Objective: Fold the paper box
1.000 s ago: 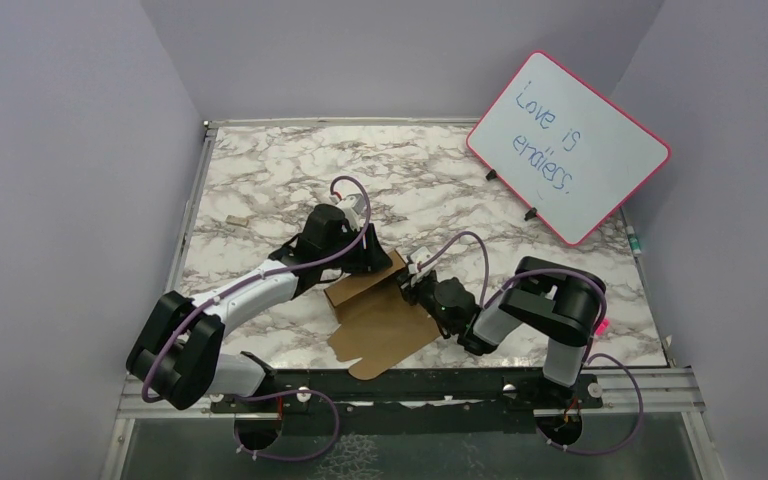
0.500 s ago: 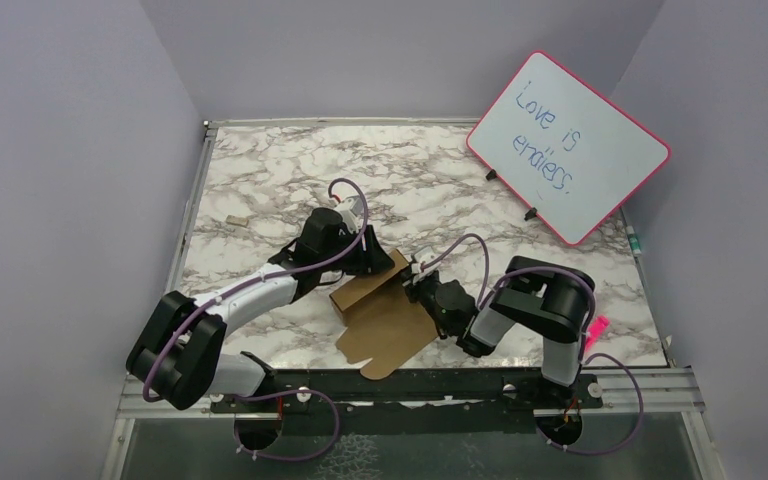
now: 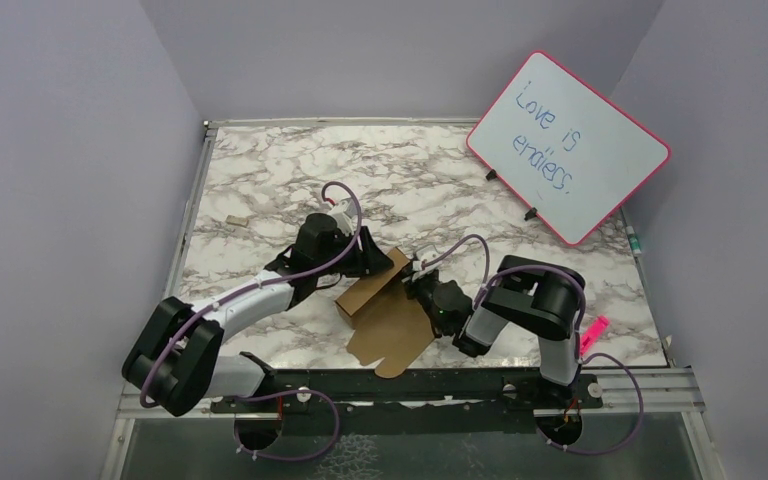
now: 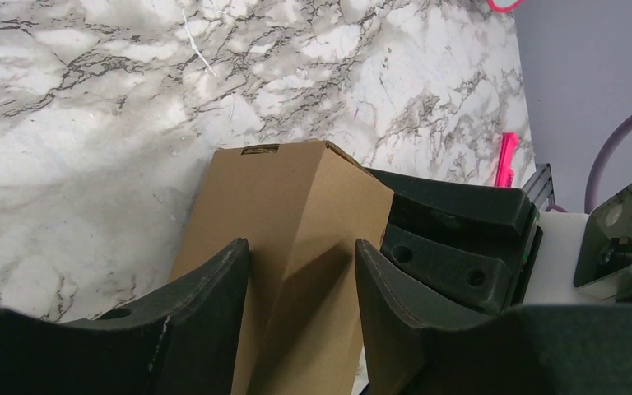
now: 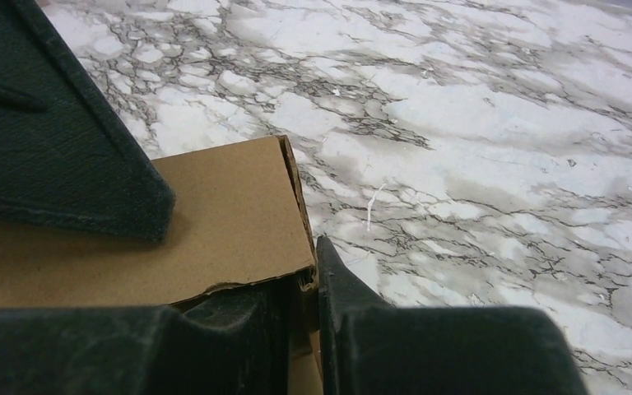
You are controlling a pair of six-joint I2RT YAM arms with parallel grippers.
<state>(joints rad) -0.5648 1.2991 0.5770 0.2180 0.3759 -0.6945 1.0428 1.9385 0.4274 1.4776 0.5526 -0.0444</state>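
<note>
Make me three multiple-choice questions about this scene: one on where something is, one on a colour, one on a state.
1. Where does the whiteboard stand?
A. at the far right of the table
B. at the near left corner
C. between the two arms

2. What colour is its frame?
A. green
B. pink
C. black

3. What is the right hand doing?
A. hanging wide open in the air
B. staying out of every view
C. pinching an edge of the paper box

Answers: 1 A, it leans by the far right edge; 2 B, the rim is bright pink; 3 C, its wrist view shows cardboard clamped in it.
</note>
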